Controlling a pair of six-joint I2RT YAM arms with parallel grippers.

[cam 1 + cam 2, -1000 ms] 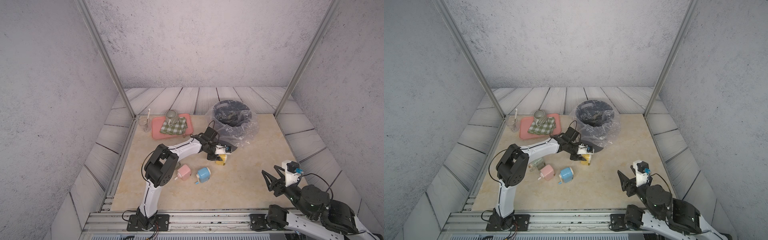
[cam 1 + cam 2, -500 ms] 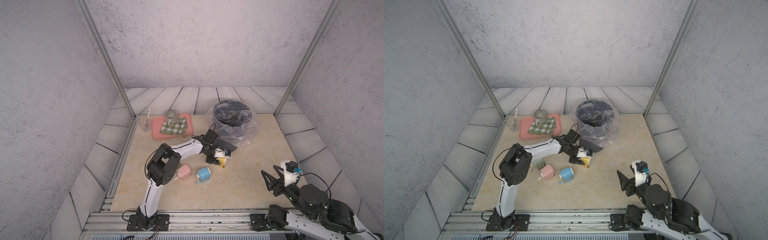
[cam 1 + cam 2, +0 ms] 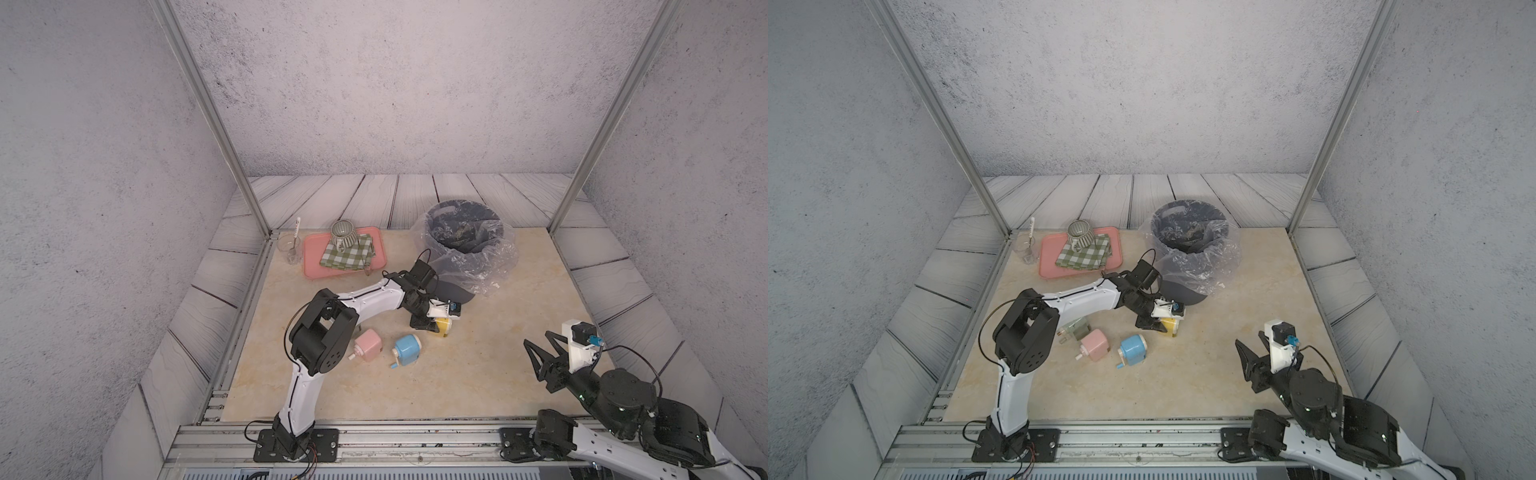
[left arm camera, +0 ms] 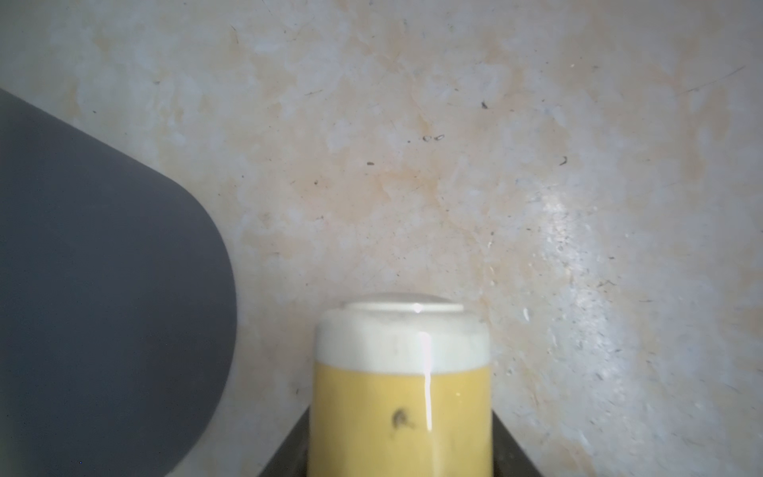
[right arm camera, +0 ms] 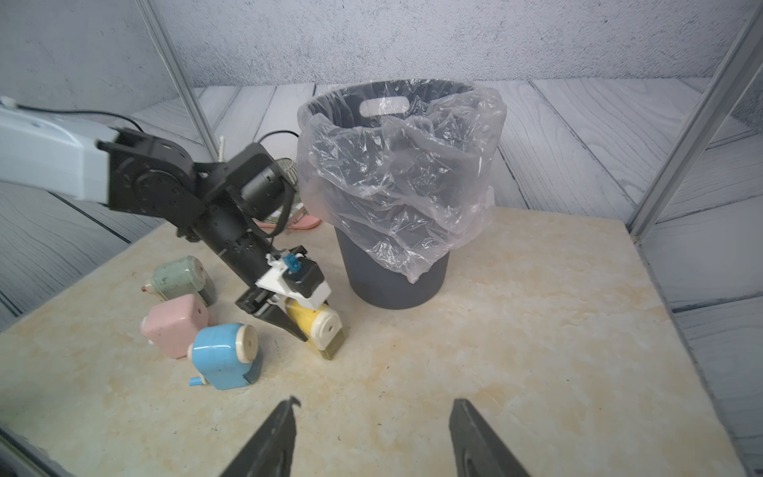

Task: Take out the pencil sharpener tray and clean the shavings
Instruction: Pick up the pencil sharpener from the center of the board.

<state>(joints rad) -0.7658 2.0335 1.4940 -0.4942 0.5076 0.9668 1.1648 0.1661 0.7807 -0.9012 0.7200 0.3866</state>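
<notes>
1. Grey textured walls, plank-pattern surround, beige marble tabletop (image 3: 478,386). Clock directions are read in the top views, 12 = back wall.
2. Left gripper (image 3: 432,327) was clamped on the yellow sharpener (image 3: 444,328), about table centre. The left wrist view showed a black finger (image 4: 289,448) flush against each side of the yellow body.
3. The sharpener sat tilted, with its white pencil-hole face turned roughly toward the right arm. Its darker shavings drawer (image 5: 332,348) was in the body at the low end. Couldn't tell whether it was fully seated, or whether that corner touched the table.
4. Blue sharpener (image 3: 407,347) was near, at 8 o'clock of the yellow one and apart from it. Pink sharpener (image 3: 369,345) was just beside the blue one at its 9 o'clock. Green sharpener (image 3: 1077,326) was just past the pink one, at its 11 o'clock.
5. Dark bin (image 3: 451,287) with a clear liner stood at 1 o'clock of the gripper, close but not touching.
6. Pink tray (image 3: 311,259) lay at 10 o'clock, well apart. It carried a checked cloth (image 3: 347,254) with a striped mug (image 3: 343,233) on it. A clear glass (image 3: 293,250) stood just off the tray's 9 o'clock edge.
7. Right gripper (image 3: 537,337) was at 3 o'clock, well apart, above the table. Its jaws were spread with nothing between them.
</notes>
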